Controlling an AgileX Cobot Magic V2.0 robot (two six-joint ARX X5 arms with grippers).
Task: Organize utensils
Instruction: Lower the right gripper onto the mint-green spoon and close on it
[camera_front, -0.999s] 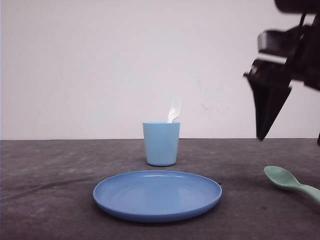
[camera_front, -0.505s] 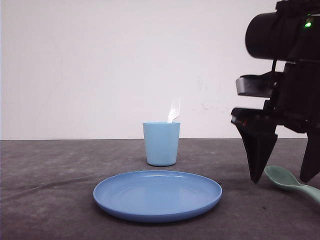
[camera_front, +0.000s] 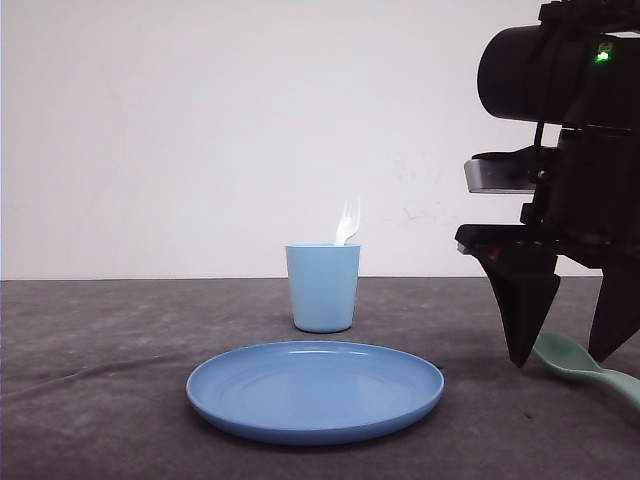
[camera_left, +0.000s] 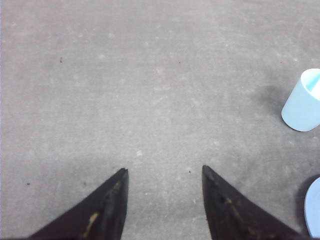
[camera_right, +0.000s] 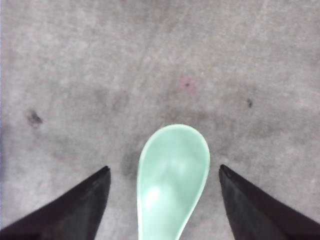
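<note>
Black fingers of the right gripper (camera_right: 164, 200) stand spread wide, empty, either side of the mint spoon (camera_right: 172, 177), which lies flat near the worktop's right edge. Closing on its wide, slick bowl risks squirting it sideways. Front view adds the fork (camera_front: 347, 222) already upright in the cup (camera_front: 323, 287); the left gripper (camera_left: 162, 205) hangs open over bare worktop.

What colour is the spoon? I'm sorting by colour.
Pale mint green spoon, clearest in the right wrist view.
</note>
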